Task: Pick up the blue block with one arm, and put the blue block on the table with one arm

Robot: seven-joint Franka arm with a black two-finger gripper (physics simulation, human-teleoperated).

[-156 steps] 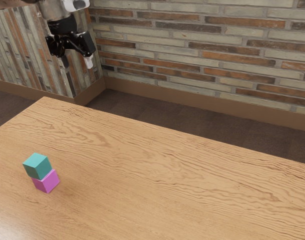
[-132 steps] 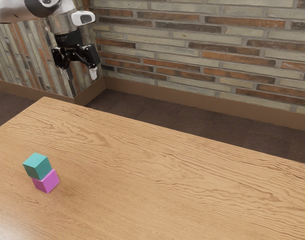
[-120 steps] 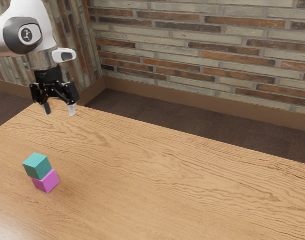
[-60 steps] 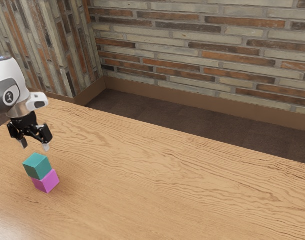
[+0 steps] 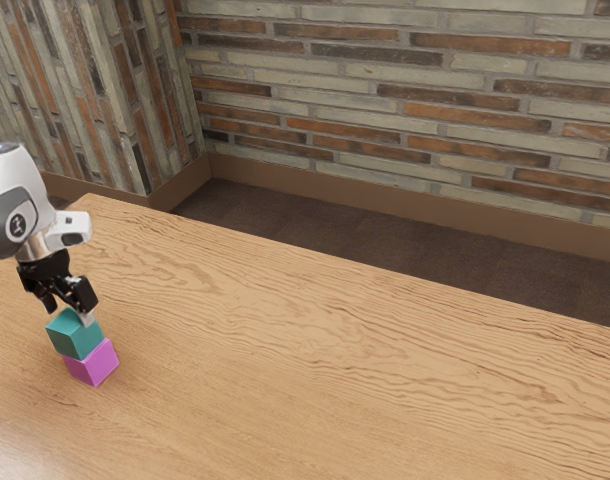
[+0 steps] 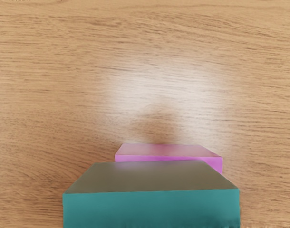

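Note:
My gripper [image 5: 69, 311] is at the top of the teal-blue block [image 5: 75, 337] in the exterior view, pointing down with its fingers apart. One fingertip overlaps the block's upper edge on the exterior view's right; the other is partly hidden behind the block's far side. The blue block rests on the pink block [image 5: 94, 363], slightly offset from it. In the wrist view the blue block [image 6: 152, 209] looms large just under my hand, and part of the pink block [image 6: 169, 151] juts out beneath it.
The wooden table [image 5: 335, 370] stretches toward the exterior view's right. Its far edge runs along a dark floor [image 5: 385, 255], with a brick wall [image 5: 415, 100] behind.
From above the table's far corner, my hand has come down and across to the blocks, then lowered further and turned a little over the blue one. Both blocks have stayed put.

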